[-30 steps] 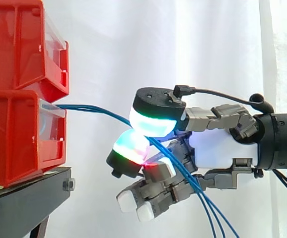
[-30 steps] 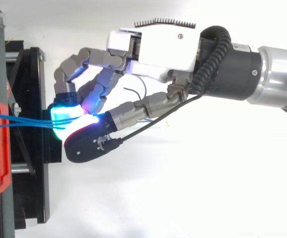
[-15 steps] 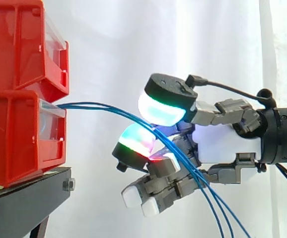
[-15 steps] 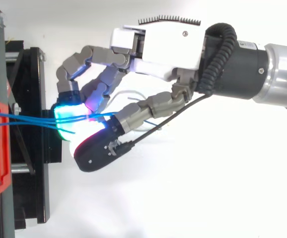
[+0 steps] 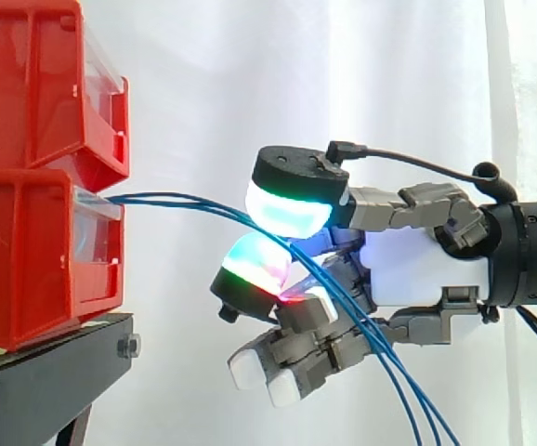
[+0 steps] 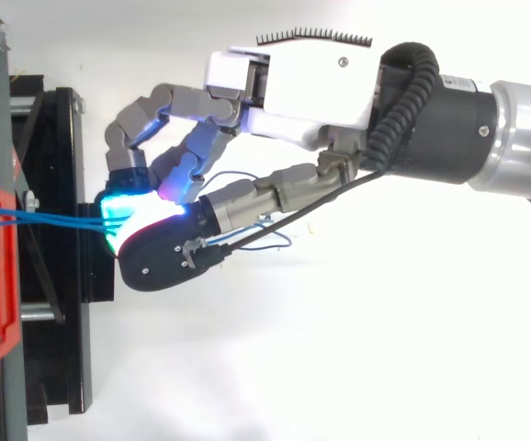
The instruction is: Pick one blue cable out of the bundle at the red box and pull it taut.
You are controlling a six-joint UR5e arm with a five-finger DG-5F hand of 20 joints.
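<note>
near bins point(image 5: 36, 186), hand point(image 5: 417, 274) around blue cables point(image 5: 171, 198)

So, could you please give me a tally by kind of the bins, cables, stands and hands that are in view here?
Red bins: 2
Blue cables: 3, as far as the side view separates them
Black stand: 1
Hand: 1, pinching the cables
Total: 7

A robot lab's test rig: stacked red bins point(image 5: 27, 186) on a black stand point(image 5: 55, 372), white curtain point(image 5: 203, 93) behind, industrial arm point(image 6: 514, 156) reaching in.
</note>
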